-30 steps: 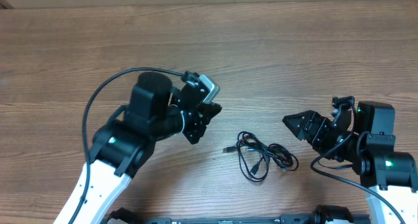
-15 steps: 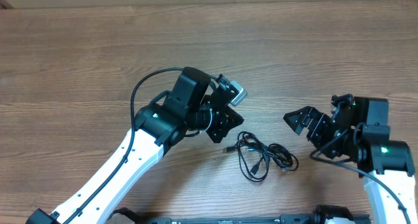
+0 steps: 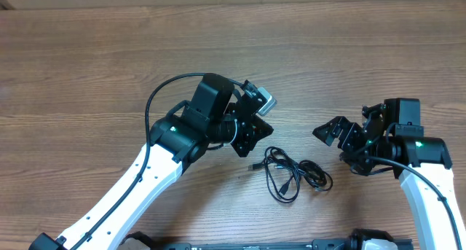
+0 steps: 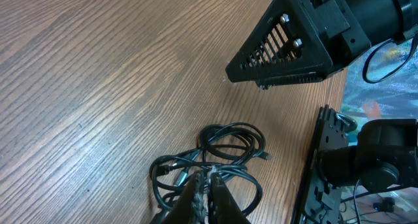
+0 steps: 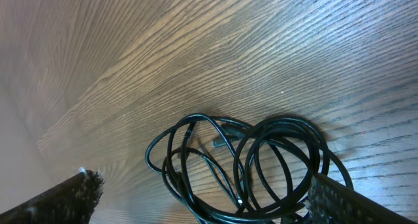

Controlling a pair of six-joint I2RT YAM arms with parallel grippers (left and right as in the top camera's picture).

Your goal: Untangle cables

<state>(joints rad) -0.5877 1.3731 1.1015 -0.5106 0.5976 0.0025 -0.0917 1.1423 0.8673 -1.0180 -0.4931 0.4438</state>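
The thin black cords with small metal-tipped plugs [image 3: 291,173] are lying in a loose knotted bundle on the wood-grain tabletop [image 3: 109,60], toward its 6 o'clock edge. They are looking light, limp and springy, so any strand pulled will likely be dragging the whole tangle along. An outer loop or a free plug end is probably offering the safest hold.

The left pincer [image 3: 255,139] is sitting closed, fingers pressed together, with the bundle at its 5 o'clock. From the left wrist its tips [image 4: 206,198] are overlapping the cords [image 4: 215,159], though whether they are pinching a strand I cannot tell.

The right pincer [image 3: 336,142] is gaping wide and empty, the cords [image 5: 241,165] lying at its 8 o'clock.
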